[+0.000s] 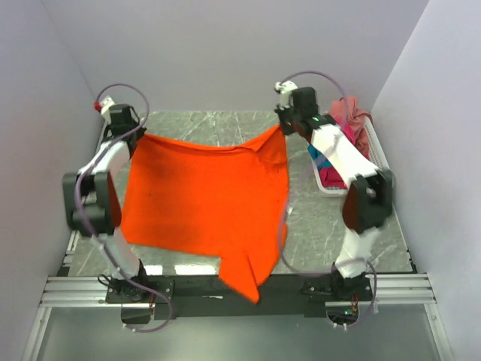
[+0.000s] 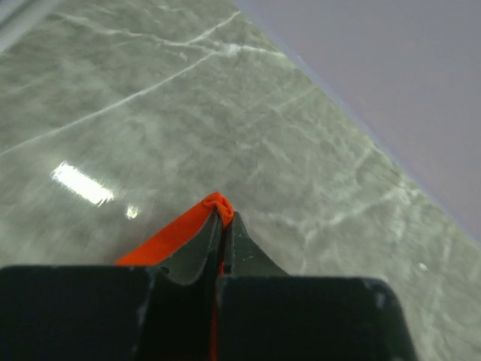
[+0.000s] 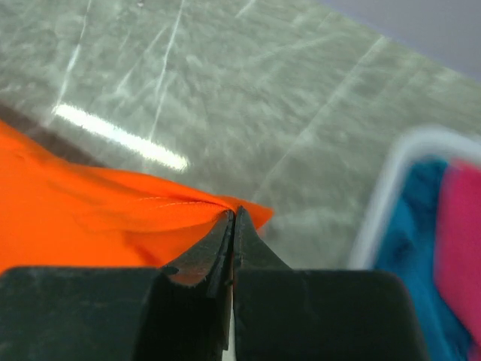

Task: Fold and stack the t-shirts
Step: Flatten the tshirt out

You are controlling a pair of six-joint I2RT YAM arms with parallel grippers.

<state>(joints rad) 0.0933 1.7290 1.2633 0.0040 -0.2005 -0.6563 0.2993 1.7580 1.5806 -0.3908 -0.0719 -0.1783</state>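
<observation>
**Holding the bright orange cloth t-shirt (image 1: 203, 195) stretched over the grey marbled bench (image 1: 218, 124)**

We see the left end effector (image 2: 223, 214) and the right end effector (image 3: 233, 216) each pinching a far corner of the shirt. It hangs taut between them, and its near edge droops past the front rail (image 1: 225, 284). We judge that these thin pinches could slip under tension, or the dangling part could snag the rail. The other shirts (image 1: 331, 171) lie in the white slatted plastic basket (image 1: 376, 150).

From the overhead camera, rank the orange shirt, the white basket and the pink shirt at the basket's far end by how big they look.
1. The orange shirt, by far the largest.
2. The white basket, though the right arm hides part of it.
3. The pink shirt, smallest; only part of it shows.
</observation>
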